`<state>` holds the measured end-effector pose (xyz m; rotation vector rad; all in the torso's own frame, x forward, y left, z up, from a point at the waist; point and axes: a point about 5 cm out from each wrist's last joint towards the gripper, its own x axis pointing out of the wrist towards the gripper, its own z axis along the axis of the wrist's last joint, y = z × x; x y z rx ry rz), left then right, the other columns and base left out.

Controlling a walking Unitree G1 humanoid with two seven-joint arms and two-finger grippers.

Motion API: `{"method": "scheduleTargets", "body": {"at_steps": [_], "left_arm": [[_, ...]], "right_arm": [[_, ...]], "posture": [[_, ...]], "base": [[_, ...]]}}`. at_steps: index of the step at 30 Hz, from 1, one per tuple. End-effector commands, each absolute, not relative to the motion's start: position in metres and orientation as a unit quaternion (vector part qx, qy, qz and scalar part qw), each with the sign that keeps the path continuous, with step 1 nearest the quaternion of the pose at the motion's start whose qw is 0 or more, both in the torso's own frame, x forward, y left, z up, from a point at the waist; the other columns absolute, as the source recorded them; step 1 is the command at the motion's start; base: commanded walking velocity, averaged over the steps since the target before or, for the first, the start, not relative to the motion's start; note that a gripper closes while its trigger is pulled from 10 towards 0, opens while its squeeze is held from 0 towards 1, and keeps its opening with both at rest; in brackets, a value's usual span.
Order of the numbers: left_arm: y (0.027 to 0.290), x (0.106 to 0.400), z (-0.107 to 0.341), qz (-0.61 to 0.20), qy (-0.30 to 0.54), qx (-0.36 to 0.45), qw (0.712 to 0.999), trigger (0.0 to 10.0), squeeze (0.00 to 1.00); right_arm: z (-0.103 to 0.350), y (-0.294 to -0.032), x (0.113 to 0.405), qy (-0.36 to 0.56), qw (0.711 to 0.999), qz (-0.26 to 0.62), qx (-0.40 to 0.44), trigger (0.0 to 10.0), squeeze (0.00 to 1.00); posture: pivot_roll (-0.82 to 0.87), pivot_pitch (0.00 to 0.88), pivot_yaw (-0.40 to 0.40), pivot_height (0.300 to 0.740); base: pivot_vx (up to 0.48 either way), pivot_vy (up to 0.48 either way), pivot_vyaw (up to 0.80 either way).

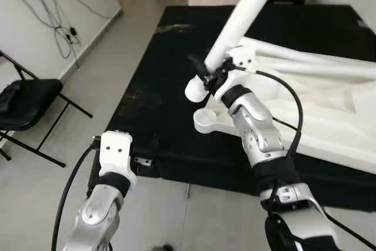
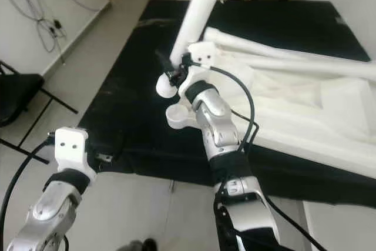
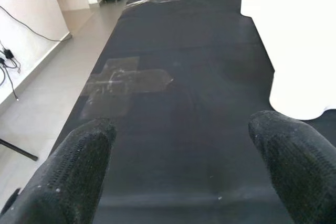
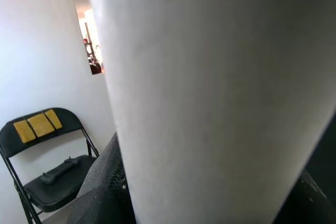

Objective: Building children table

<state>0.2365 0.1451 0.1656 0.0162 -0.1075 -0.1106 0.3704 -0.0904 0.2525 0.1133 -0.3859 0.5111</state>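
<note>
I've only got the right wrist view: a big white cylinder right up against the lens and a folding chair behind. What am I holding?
Observer: A white table leg, gripped near its rounded lower end by the right gripper.
Operator: Is that end seated in anything?
Observer: No. It hangs in the air above a round white socket at the corner of the tabletop lying on the black mat.
Operator: And the left arm?
Observer: The left gripper is open and empty, low over the mat's near edge.
</note>
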Motion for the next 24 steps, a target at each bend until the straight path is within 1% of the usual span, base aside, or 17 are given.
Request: {"method": "scheduleTargets", "body": {"at_steps": [1, 2, 4, 13, 14, 15, 18, 19, 20, 21, 22, 23, 24], "left_arm": [[0.144, 0.234, 0.166, -0.071, -0.047, 0.01, 0.996, 10.0, 0.0], [0.139, 0.23, 0.166, -0.095, -0.043, 0.013, 0.994, 10.0, 0.0], [0.137, 0.228, 0.165, -0.102, -0.041, 0.015, 0.994, 10.0, 0.0], [0.136, 0.223, 0.162, -0.107, -0.035, 0.008, 0.994, 10.0, 0.0], [0.135, 0.223, 0.163, -0.109, -0.036, 0.007, 0.993, 10.0, 0.0], [0.134, 0.223, 0.165, -0.117, -0.038, 0.009, 0.992, 10.0, 0.0], [0.134, 0.223, 0.165, -0.117, -0.038, 0.009, 0.992, 10.0, 0.0], [0.132, 0.222, 0.167, -0.129, -0.04, 0.01, 0.991, 10.0, 0.0], [0.127, 0.219, 0.168, -0.16, -0.037, 0.013, 0.986, 10.0, 0.0], [0.127, 0.219, 0.168, -0.16, -0.037, 0.013, 0.986, 10.0, 0.0], [0.12, 0.214, 0.167, -0.199, -0.026, 0.01, 0.98, 10.0, 0.0], [0.12, 0.214, 0.167, -0.199, -0.026, 0.01, 0.98, 10.0, 0.0], [0.113, 0.207, 0.165, -0.24, -0.014, 0.007, 0.971, 10.0, 0.0]], "right_arm": [[0.257, -0.083, 0.369, -0.193, 0.945, 0.26, 0.052, 10.0, 0.0], [0.255, -0.084, 0.368, -0.191, 0.945, 0.26, 0.048, 10.0, 0.0], [0.254, -0.085, 0.368, -0.189, 0.946, 0.261, 0.045, 10.0, 0.0], [0.249, -0.088, 0.369, -0.175, 0.95, 0.254, 0.041, 10.0, 0.0], [0.248, -0.088, 0.37, -0.168, 0.951, 0.259, 0.039, 10.0, 0.0], [0.247, -0.084, 0.369, -0.152, 0.943, 0.293, 0.036, 10.0, 0.0], [0.247, -0.084, 0.369, -0.152, 0.943, 0.293, 0.036, 10.0, 0.0], [0.246, -0.079, 0.368, -0.138, 0.932, 0.334, 0.03, 10.0, 0.0], [0.249, -0.076, 0.37, -0.121, 0.915, 0.384, -0.005, 10.0, 0.0], [0.249, -0.076, 0.37, -0.121, 0.915, 0.384, -0.005, 10.0, 0.0], [0.254, -0.076, 0.375, -0.107, 0.901, 0.418, -0.043, 10.0, 0.0], [0.254, -0.076, 0.375, -0.107, 0.901, 0.418, -0.043, 10.0, 0.0], [0.264, -0.076, 0.377, -0.104, 0.878, 0.461, -0.073, 10.0, 0.0]], "posture": [[-0.08, 0.153, 0.035, 0.74], [-0.07, 0.16, 0.033, 0.74], [-0.07, 0.16, 0.033, 0.74], [-0.06, 0.181, 0.031, 0.74], [-0.05, 0.191, 0.029, 0.74], [-0.05, 0.207, 0.031, 0.74], [-0.05, 0.207, 0.031, 0.74], [-0.05, 0.217, 0.032, 0.74], [-0.05, 0.239, 0.033, 0.74], [-0.05, 0.239, 0.033, 0.74], [-0.04, 0.252, 0.027, 0.74], [-0.04, 0.252, 0.027, 0.74], [-0.04, 0.265, 0.022, 0.74]], "base": [[0.0, 0.0, 0.0], [0.0, 0.0, 0.0], [0.0, 0.0, 0.0], [0.0, 0.0, 0.0], [0.0, 0.0, 0.0], [0.0, 0.0, 0.0], [0.0, 0.0, 0.0], [0.0, 0.0, 0.0], [0.0, 0.0, 0.0], [0.0, 0.0, 0.0], [0.0, 0.0, 0.0], [0.0, 0.0, 0.0], [0.0, 0.0, 0.0]]}}
